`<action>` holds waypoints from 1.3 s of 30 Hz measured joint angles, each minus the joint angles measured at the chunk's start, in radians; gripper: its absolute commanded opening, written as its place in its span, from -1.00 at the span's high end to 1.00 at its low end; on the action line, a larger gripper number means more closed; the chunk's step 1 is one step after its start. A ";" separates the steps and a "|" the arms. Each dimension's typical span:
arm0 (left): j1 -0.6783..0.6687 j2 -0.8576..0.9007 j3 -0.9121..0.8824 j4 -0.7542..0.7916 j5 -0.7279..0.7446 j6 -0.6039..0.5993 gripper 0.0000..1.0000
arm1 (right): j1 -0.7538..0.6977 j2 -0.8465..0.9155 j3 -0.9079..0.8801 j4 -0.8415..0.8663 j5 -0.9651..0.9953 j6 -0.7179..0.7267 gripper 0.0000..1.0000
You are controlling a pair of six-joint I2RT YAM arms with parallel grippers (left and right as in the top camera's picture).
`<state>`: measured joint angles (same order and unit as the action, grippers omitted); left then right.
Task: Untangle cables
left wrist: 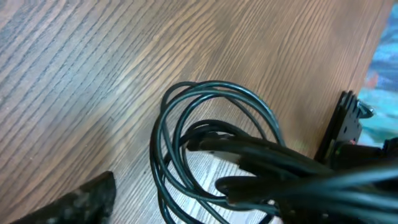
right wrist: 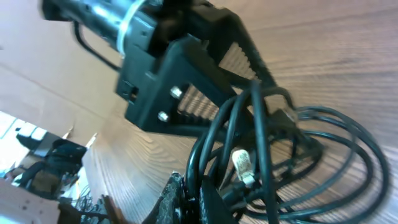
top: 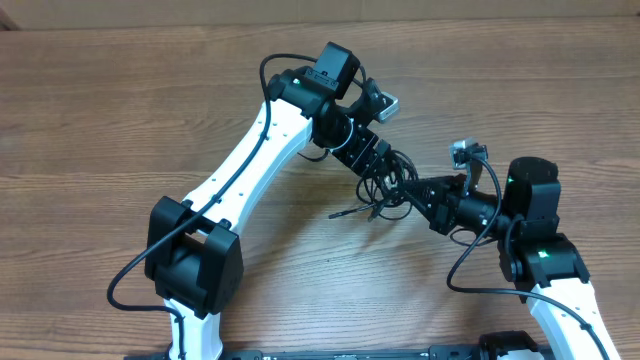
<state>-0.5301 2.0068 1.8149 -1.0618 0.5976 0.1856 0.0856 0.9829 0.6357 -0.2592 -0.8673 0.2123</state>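
The cables (top: 386, 207) are thin black cords bunched in loops in the air above the wooden table (top: 120, 120), between my two grippers. One plug end (top: 342, 213) sticks out to the left. My left gripper (top: 377, 182) is over the bundle from the upper left. In the left wrist view its jaws (left wrist: 186, 208) are spread, with the loops (left wrist: 211, 124) lying between them, untouched by the near finger (left wrist: 81, 202). My right gripper (top: 417, 194) reaches in from the right. Its jaws (right wrist: 199, 200) are shut among the strands (right wrist: 233, 134). A pale-tipped plug (right wrist: 242, 165) lies among the loops.
The left arm's white links (top: 250, 150) cross the table from the lower left. The right arm's base (top: 540, 255) is at the lower right, with thick arm wires (top: 470, 270) looping beside it. The left gripper's body (right wrist: 161, 74) sits close over the bundle.
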 measured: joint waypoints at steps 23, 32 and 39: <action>0.053 0.000 0.000 -0.038 -0.097 -0.017 0.92 | 0.001 0.003 0.000 -0.178 0.166 0.055 0.93; 0.241 -0.047 0.000 -0.090 -0.052 -0.038 0.86 | -0.001 0.004 -0.001 -0.333 0.712 0.238 0.17; 0.219 -0.148 0.000 -0.091 -0.010 -0.022 0.85 | -0.001 0.004 0.000 -0.178 0.645 0.184 -0.15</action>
<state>-0.3111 1.8591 1.8149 -1.1526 0.5880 0.1638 0.0849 0.9867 0.6353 -0.4374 -0.2226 0.3962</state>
